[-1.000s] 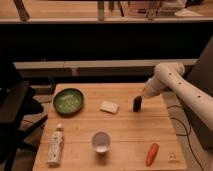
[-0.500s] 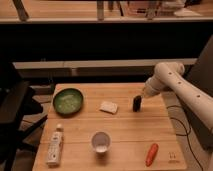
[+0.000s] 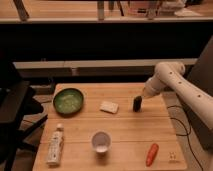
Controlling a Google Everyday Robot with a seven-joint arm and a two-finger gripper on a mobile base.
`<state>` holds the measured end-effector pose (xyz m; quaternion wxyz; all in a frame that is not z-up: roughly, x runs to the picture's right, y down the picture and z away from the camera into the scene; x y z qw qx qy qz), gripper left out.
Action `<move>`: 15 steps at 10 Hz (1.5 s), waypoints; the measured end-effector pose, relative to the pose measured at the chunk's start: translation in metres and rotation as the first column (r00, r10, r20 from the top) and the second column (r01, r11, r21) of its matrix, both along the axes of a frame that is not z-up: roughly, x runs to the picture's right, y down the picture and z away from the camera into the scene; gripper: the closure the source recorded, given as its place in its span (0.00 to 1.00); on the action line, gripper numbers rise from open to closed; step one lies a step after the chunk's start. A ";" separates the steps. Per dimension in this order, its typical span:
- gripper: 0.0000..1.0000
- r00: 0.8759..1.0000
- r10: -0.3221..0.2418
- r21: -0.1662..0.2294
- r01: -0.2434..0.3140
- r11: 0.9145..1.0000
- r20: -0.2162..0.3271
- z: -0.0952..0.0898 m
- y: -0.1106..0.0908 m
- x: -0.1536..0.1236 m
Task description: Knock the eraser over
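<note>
The eraser (image 3: 137, 104) is a small black oblong block standing upright on the wooden table (image 3: 125, 130), right of the middle. My gripper (image 3: 143, 94) sits at the end of the white arm, just above and to the right of the eraser's top, very close to it or touching it. The arm reaches in from the right edge of the view.
A pale flat pad (image 3: 109, 106) lies left of the eraser. A green bowl (image 3: 68, 100) is at the back left. A white cup (image 3: 101, 141) stands at the front middle, a white bottle (image 3: 55, 145) at the front left, an orange carrot (image 3: 151, 154) at the front right.
</note>
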<state>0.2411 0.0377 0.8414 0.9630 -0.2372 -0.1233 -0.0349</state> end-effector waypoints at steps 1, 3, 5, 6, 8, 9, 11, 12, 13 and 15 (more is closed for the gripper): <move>0.99 1.000 0.003 0.007 -0.003 1.000 0.008 0.005 -0.003 -0.001; 0.99 1.000 -0.002 0.001 0.002 1.000 0.007 0.001 -0.002 -0.001; 0.99 1.000 -0.003 0.000 0.003 1.000 0.005 -0.001 -0.002 0.001; 0.99 1.000 -0.003 0.000 0.003 1.000 0.006 -0.001 -0.002 0.000; 0.99 1.000 -0.007 0.004 0.007 1.000 0.021 0.004 -0.003 0.000; 0.99 1.000 -0.007 0.009 0.007 1.000 0.029 0.007 -0.006 -0.002; 0.99 1.000 -0.011 0.004 0.011 1.000 0.029 0.004 -0.005 -0.002; 0.99 1.000 -0.011 0.002 0.011 1.000 0.026 0.003 -0.004 0.001; 0.99 1.000 -0.010 0.002 0.010 1.000 0.026 0.002 -0.004 0.001; 0.99 0.999 -0.013 0.004 0.012 1.000 0.033 0.004 -0.005 0.001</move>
